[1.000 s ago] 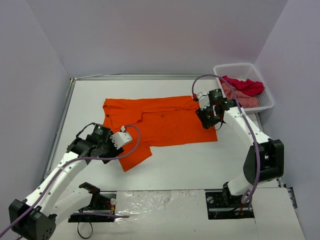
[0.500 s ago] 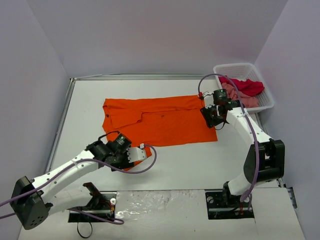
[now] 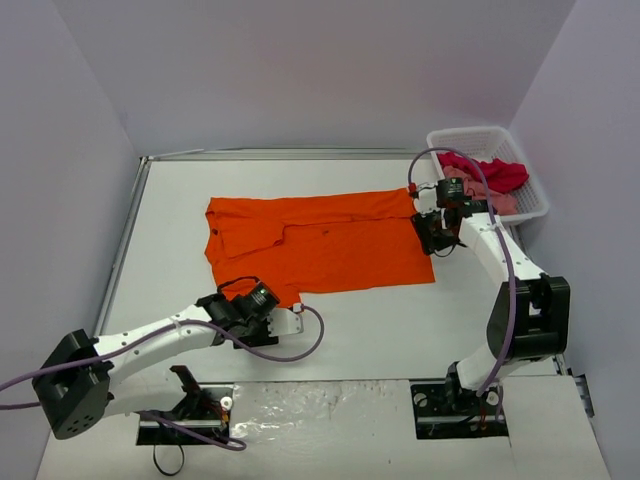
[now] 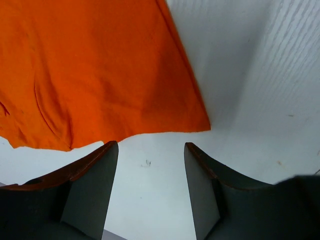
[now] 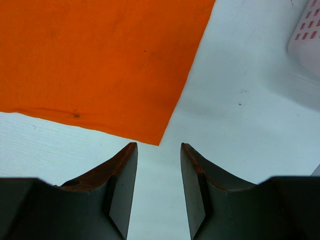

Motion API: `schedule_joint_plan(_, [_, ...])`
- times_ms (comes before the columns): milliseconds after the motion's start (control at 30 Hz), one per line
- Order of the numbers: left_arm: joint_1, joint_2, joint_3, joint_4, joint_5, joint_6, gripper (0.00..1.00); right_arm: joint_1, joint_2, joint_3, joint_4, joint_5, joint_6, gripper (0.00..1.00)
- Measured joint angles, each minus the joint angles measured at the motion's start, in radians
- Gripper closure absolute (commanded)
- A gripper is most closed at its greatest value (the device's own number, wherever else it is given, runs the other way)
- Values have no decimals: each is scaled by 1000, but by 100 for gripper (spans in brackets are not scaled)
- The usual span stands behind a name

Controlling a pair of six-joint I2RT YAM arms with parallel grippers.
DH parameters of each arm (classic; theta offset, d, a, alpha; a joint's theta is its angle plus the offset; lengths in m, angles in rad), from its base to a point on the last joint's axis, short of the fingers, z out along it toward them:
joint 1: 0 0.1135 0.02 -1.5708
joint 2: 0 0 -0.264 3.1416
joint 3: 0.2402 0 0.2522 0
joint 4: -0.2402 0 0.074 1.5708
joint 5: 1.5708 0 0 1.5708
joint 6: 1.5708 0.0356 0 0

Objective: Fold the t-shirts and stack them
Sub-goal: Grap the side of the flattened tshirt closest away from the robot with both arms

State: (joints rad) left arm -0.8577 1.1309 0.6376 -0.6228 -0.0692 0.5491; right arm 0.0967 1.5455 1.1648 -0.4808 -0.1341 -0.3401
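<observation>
Looking down on a white bench (image 3: 400,320) boxed in by pale lilac walls (image 3: 300,70). Finding the orange t-shirt (image 3: 330,245) lying across the middle of it with its far side and sleeve already folded over, collar end to the left, hem end to the right, one fold line showing near its centre.

Noticing the left gripper (image 3: 272,312) hanging low at the near-left corner of that cloth, jaws standing apart and gripping nothing. Seeing, from the left wrist, its dark fingers (image 4: 90,190) framing bare bench while a pointed corner of the orange t-shirt (image 4: 100,65) is lying just ahead of the left gripper (image 4: 150,145); not managing to tell whether the tips are touching the surface.

Finding the right gripper (image 3: 432,235) poised over the shirt's right edge, jaws likewise parted and empty. Seeing, from the right wrist, its fingers (image 5: 120,190) straddling white bench with a corner of the orange t-shirt (image 5: 100,55) just beyond the right gripper (image 5: 157,145).

Moving outward, spotting a white lattice basket (image 3: 540,205) sitting at the far right, well apart from the orange cloth, holding the crimson t-shirt (image 3: 495,172) bunched over the pink t-shirt (image 3: 490,203); catching the same basket (image 5: 307,35) at the right wrist view's upper right
</observation>
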Motion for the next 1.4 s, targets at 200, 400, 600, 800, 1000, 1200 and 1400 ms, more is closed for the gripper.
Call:
schedule_joint_plan(200, [-51, 35, -21, 51, -14, -10, 46, -8, 28, 0, 2, 0, 0, 64])
schedule_joint_plan(400, [-64, 55, -21, 61, -10, -11, 45, -12, 41, 0, 6, 0, 0, 64])
schedule_joint_plan(600, [-66, 140, -1, 44, -3, -12, 45, -13, 41, 0, 8, 0, 0, 63])
schedule_joint_plan(800, [-66, 190, 45, 33, 2, -15, 45, -20, 41, 0, 10, -1, 0, 63])
schedule_joint_plan(1000, [-68, 251, 81, 15, 21, -16, 46, -26, 41, 0, 11, -1, 0, 63])
schedule_joint_plan(1200, [-77, 289, 114, -21, 27, -19, 47, -32, 41, 0, 14, -1, 0, 63])
schedule_joint_plan(1400, [-79, 289, 114, -66, 36, -19, 48, -34, 41, 0, 14, -2, 0, 63])
